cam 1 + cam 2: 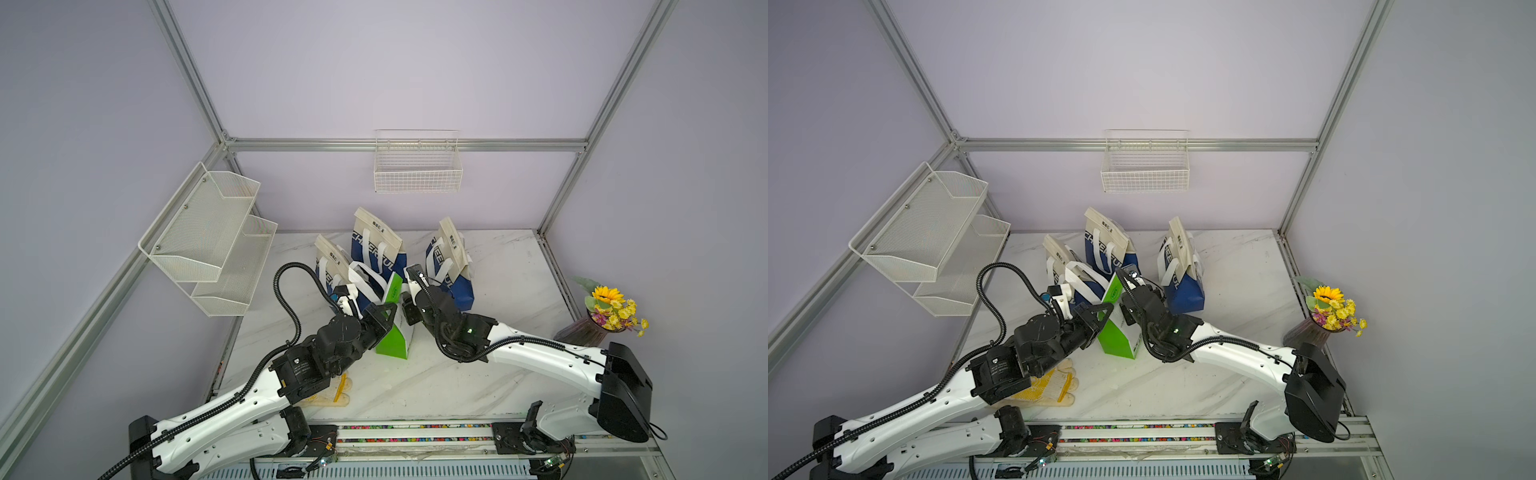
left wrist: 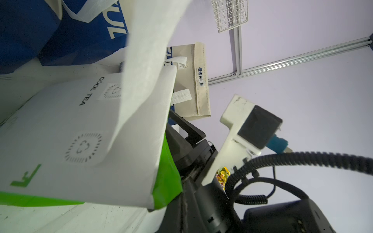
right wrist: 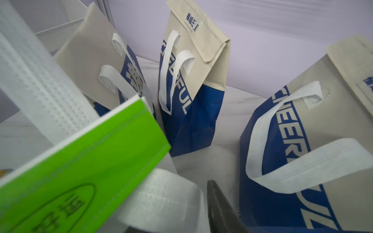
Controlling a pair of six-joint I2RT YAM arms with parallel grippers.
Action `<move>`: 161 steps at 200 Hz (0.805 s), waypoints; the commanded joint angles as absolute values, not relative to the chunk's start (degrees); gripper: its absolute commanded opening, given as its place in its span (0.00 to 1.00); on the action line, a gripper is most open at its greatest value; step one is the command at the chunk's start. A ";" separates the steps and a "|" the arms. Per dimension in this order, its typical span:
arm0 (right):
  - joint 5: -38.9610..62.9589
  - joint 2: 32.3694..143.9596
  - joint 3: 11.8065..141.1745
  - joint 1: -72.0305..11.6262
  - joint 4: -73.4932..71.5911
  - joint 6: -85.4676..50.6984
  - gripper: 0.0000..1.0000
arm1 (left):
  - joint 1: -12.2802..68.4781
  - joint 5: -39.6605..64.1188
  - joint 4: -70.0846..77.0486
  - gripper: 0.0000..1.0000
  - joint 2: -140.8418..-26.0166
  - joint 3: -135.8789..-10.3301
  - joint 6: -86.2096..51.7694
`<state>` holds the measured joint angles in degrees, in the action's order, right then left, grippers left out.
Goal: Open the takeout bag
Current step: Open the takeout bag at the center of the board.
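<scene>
The takeout bag point(image 1: 392, 341) point(image 1: 1116, 337) is green and white with "COOL TEA" printed on its white face point(image 2: 60, 131), and it stands upright mid-table. My left gripper point(image 1: 384, 313) point(image 1: 1100, 313) is shut against the bag's upper left edge and seems to pinch the rim corner point(image 2: 155, 201). My right gripper point(image 1: 406, 309) point(image 3: 171, 205) is at the bag's right side. Its jaws stand apart around one white handle point(image 3: 165, 201), and a gap shows beside the dark finger point(image 3: 220, 211). The green top flap point(image 3: 80, 161) is folded shut.
Three blue-and-beige bags stand behind point(image 1: 376, 245) point(image 1: 451, 266) point(image 1: 328, 262). A yellow glove point(image 1: 1050, 384) lies under the left arm. At the table's right edge is a flower vase point(image 1: 598, 320). A wire basket point(image 1: 417, 166) and a mesh shelf point(image 1: 212, 232) hang on the walls.
</scene>
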<state>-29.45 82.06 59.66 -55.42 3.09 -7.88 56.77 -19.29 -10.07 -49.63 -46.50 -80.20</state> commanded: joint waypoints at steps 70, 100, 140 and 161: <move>-26.44 64.38 56.36 -65.00 11.88 -2.28 0.55 | 49.74 -8.43 1.13 0.00 -49.94 -47.61 -81.72; -27.45 62.45 56.26 -65.64 11.08 -2.78 0.59 | 45.00 5.35 1.36 0.00 -55.18 -52.59 -78.13; -23.65 64.34 58.63 -65.65 8.46 -0.72 0.52 | 41.01 6.87 -3.22 0.00 -51.62 -51.24 -77.24; -22.76 68.06 60.74 -65.58 7.15 1.77 0.49 | 39.23 8.41 -3.82 0.00 -50.37 -50.96 -77.66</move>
